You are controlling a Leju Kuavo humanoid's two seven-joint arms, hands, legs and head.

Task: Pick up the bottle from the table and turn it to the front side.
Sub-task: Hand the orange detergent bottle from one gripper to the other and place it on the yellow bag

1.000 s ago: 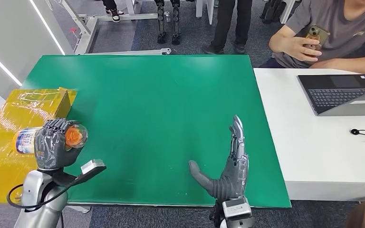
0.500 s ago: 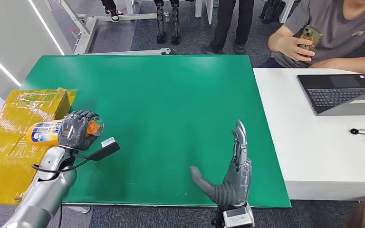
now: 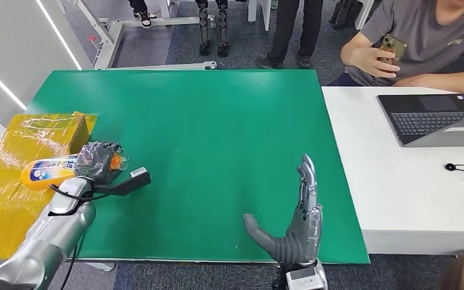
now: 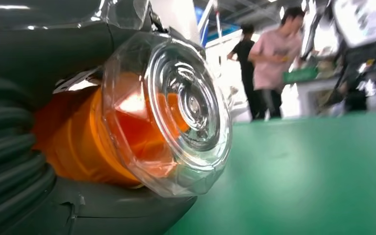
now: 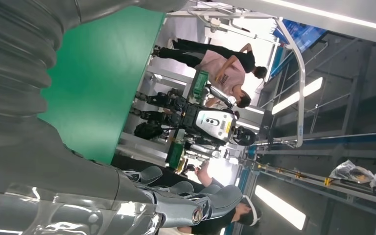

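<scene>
Gripping the bottle in the left hand, fingers wrapped round its orange cap end, sideways over the green desk's left edge, label end above the yellow box. Holding nothing in the right hand, fingers straight, spread, upright near the front edge.

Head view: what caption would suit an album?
Left hand grips a bottle sideways; right hand open over the green table.
</scene>
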